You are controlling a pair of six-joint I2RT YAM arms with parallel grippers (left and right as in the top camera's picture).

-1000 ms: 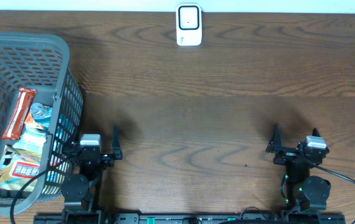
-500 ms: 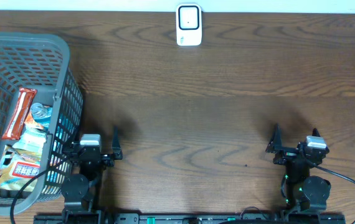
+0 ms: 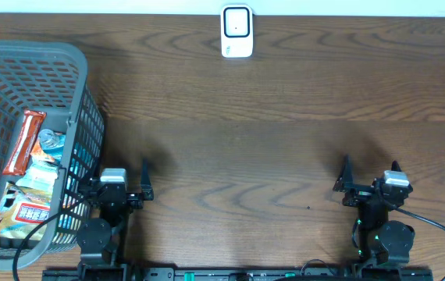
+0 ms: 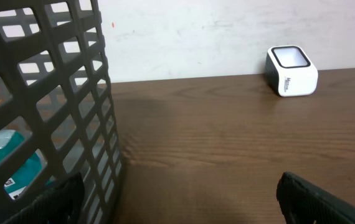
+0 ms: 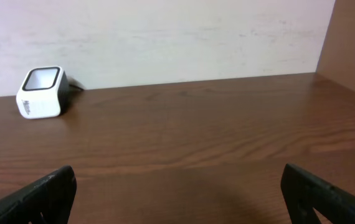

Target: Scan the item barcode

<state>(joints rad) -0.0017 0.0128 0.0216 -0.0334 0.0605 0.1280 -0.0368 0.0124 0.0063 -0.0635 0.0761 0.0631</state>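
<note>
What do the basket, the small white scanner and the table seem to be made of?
Basket: probably moulded plastic, matte grey; its walls are a regular lattice of bars.
Scanner: likely hard plastic, smooth white shell with rounded corners and a dark window.
Table: wood or wood-look laminate, dark brown, visible grain, low sheen; I cannot tell which.

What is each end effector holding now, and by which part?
Nothing is held. The left end effector and the right end effector are both open and empty; the packaged items lie in the grey plastic basket.
</note>
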